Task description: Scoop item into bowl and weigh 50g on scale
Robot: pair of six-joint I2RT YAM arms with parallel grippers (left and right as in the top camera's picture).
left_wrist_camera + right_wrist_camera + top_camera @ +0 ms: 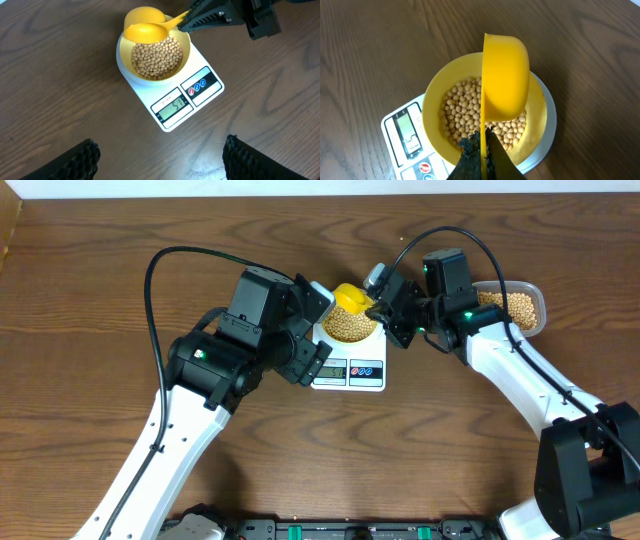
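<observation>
Overhead: scale [348, 370] mid-bench [90, 290], bowl [325, 333] on it, well filled with beans [347, 326]. Right jaws clenched on the scoop [350, 297] handle, scoop over the bowl's far rim. Tub [520, 305] of spare beans far right. Left jaws released, just left of the scale, holding nothing.

Left wrist: display [172, 108] seems to read 51; scoop looks empty.

Right wrist: scoop tipped on edge above the beans, nothing in it.

Judgement: filling looks done, a shade over target. Left to do, probably: lift a few beans back, clear the scoop.
</observation>
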